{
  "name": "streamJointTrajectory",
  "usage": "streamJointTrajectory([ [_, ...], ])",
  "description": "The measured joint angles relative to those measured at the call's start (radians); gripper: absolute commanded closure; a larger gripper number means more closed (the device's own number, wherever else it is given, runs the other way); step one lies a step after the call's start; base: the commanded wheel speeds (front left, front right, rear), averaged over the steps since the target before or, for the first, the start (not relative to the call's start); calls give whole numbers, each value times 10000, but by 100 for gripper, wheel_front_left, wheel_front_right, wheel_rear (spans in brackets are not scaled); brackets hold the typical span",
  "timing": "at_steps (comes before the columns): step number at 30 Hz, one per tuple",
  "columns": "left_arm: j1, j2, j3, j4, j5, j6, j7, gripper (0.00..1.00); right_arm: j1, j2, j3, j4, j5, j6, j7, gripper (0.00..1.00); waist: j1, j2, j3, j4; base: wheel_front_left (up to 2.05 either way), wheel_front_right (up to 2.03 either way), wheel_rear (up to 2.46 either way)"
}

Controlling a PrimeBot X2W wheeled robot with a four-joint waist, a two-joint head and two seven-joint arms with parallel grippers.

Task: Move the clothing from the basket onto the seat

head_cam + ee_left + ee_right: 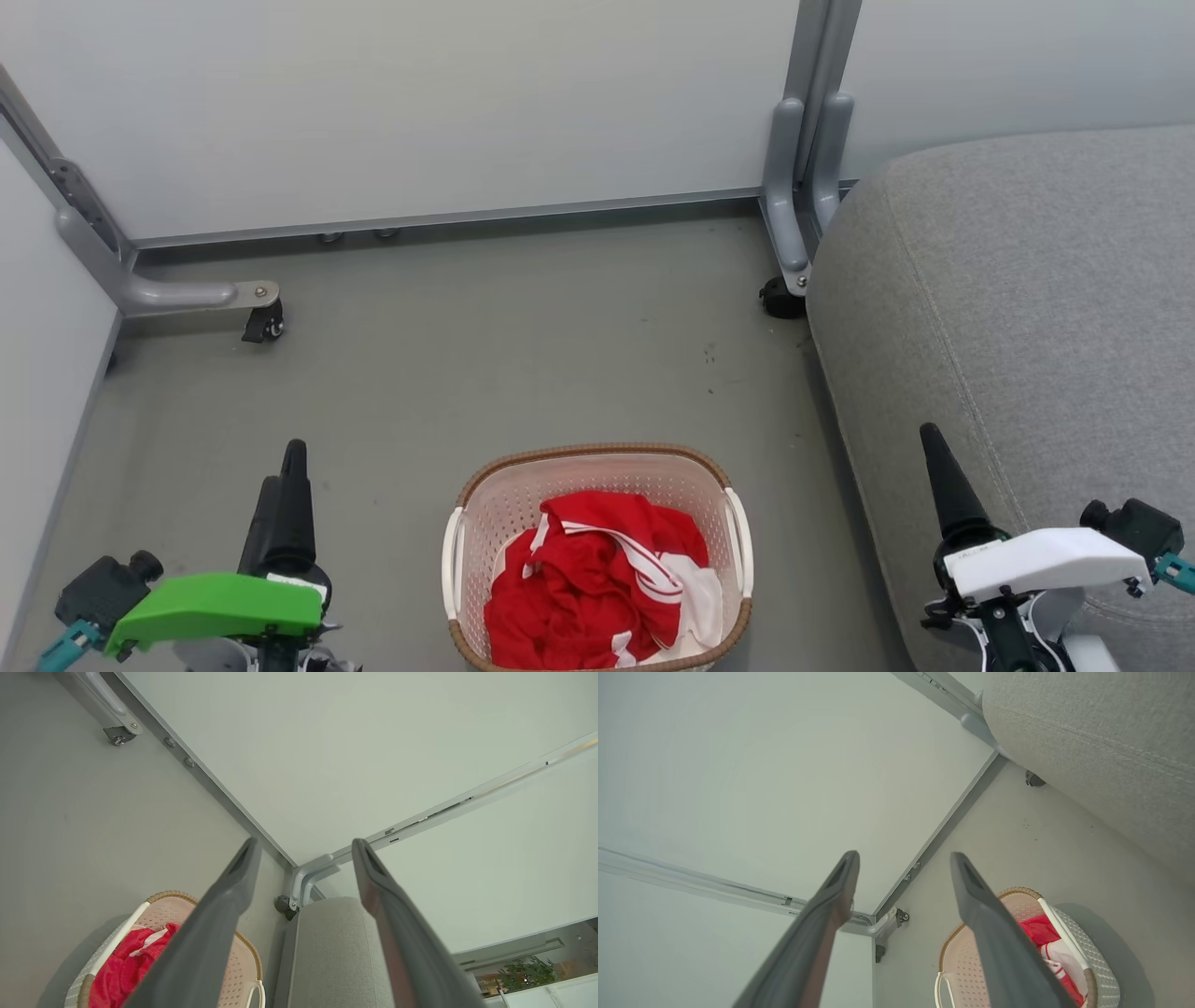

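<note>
My left gripper (pixel 304 841) has its two fingers spread wide and holds nothing. It hangs over the floor (pixel 467 355), left of the basket (pixel 597 450). My right gripper (pixel 903 855) is spread the same way, also with nothing in it. In the head view it sits over the near left edge of the seat (pixel 1027 308).

The basket stands upright on the floor, near me and between my two grippers, touched by neither. Its brown rim is oval, with a white handle (pixel 452 565) on the left side and another on the right.

The clothing (pixel 597 579) lies crumpled inside the basket, bright red with white stripes and a white patch towards the right. It is heaped against the near wall of the basket, and the far inner wall shows bare above it. None of it hangs over the rim.

The seat fills the right of the scene, grey, with a stitched seam running along it. A narrow strip of floor separates it from the basket. At the far side stand pale panels (pixel 420 103) on grey feet with black casters (pixel 264 322).
</note>
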Motion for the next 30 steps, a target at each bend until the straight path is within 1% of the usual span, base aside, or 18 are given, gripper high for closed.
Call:
streamJointTrajectory([
  [11, 178, 8, -548, -297, 1969, 366, -420, 0, 161, -31, 575, -314, -2161, 2, -418, 0, 0, 0, -48, -26, 0, 0, 0],
  [17, 224, 19, -777, -431, 2941, 558, -606, 0, 188, -36, 756, -456, -3045, 2, -608, 0, 0, 0, -62, -41, 0, 0, 0],
  [24, 331, 59, -976, -602, 3739, 665, -813, 0, 247, -44, 932, -612, -3931, 2, -788, 0, 0, 0, -83, -54, 0, 0, 0],
  [25, 344, 73, -1064, -627, 4046, 708, -876, 0, 310, -44, 980, -667, -4215, 2, -865, 0, 0, 0, -90, -57, 0, 0, 0],
  [28, 351, 88, -1158, -667, 4301, 746, -945, 0, 373, -48, 1034, -711, -4487, 2, -934, 0, 0, 0, -98, -61, 0, 0, 0],
  [29, 377, 125, -1258, -746, 4830, 832, -1051, 0, 378, -48, 1129, -792, -4986, 2, -1062, 0, 0, -1, -106, -64, 0, 0, 0],
  [30, 377, 125, -1258, -746, 4830, 832, -1051, 0, 378, -48, 1129, -792, -4986, 2, -1062, 0, 0, -1, -106, -64, 0, 0, 0],
])
